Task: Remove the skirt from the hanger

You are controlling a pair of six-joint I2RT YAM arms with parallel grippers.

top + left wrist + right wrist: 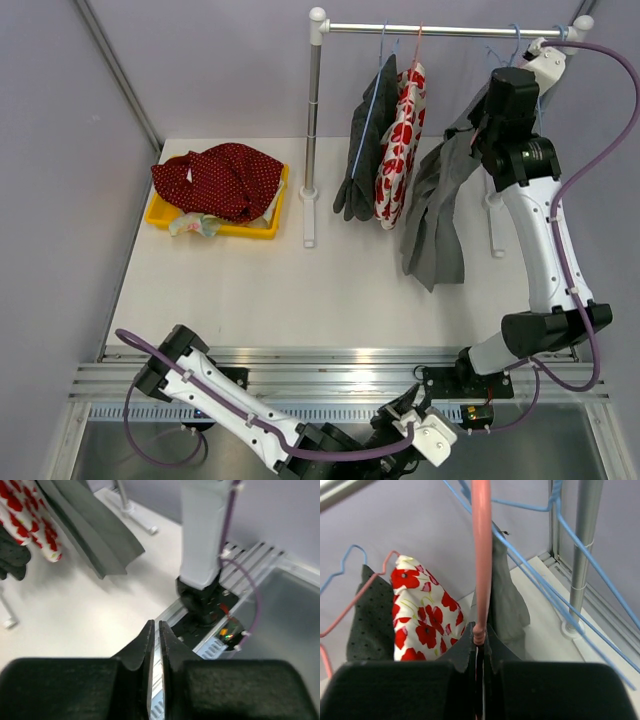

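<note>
Grey skirt [435, 215] hangs at the right end of the rail [440, 30]. Open counter [250, 290] lies before the rail. Beneath the rail, the right fingers [495, 647] pinch a pink hanger [481, 555]. Far from the rail, the left fingers [145, 642] sit closed, empty.

Grey skirt [436, 218] hangs crumpled, seemingly from a pink hanger [481, 555].

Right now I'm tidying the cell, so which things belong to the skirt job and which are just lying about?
In the job: grey skirt, pink hanger, right pincer shut on it.
Lying about: floral garment, dark dotted garment, yellow tray, red dotted cloth.
</note>
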